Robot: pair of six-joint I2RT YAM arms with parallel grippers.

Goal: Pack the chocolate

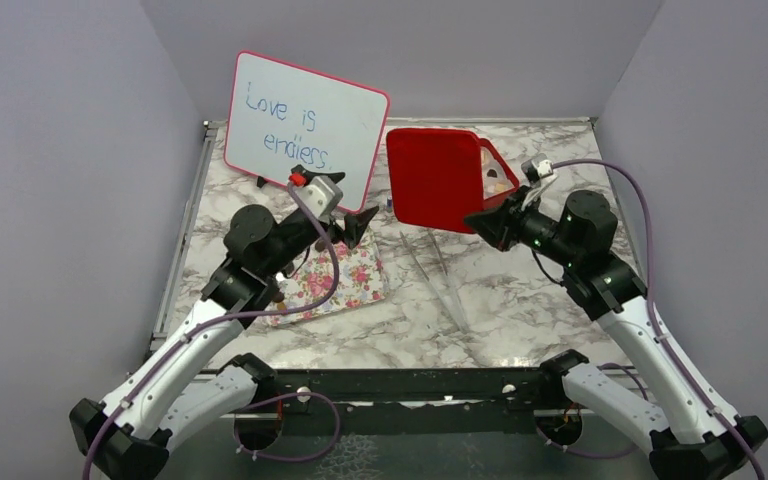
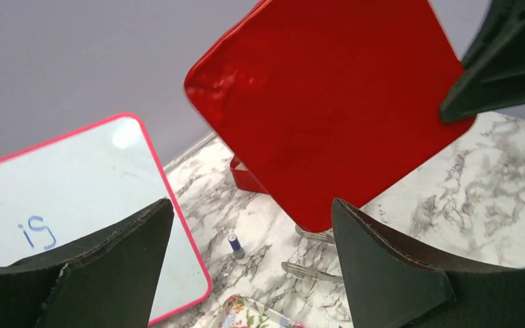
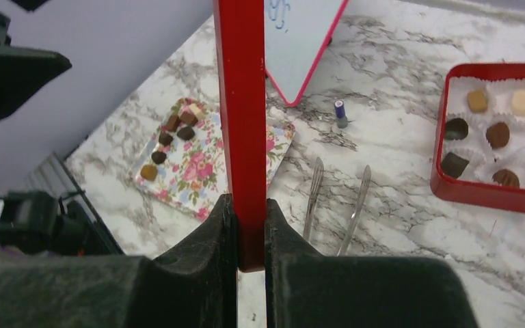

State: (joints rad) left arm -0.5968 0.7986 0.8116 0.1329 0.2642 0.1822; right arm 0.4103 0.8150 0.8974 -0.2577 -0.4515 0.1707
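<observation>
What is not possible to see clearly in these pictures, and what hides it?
Top view: the lid covers most of the box; its chocolates cannot be counted there.
Top view: the left arm hides part of the tray.
Right wrist view: the right edge cuts the box.
Left wrist view: the bottom edge cuts the tray.

A whiteboard (image 1: 305, 120) is stood at the back left of the table (image 1: 520, 320). Before it a tray (image 3: 178, 184) is laid flat, with chocolates (image 3: 171, 133) gathered at one end. A box (image 3: 482, 193) is set at the back right, more chocolates (image 3: 497, 134) seated in it. Tongs (image 3: 314, 198) are laid between tray and box, a small bottle (image 3: 341, 113) behind them. A lid (image 1: 435, 175) is held on edge above the middle by the right gripper (image 3: 251, 225)
</observation>
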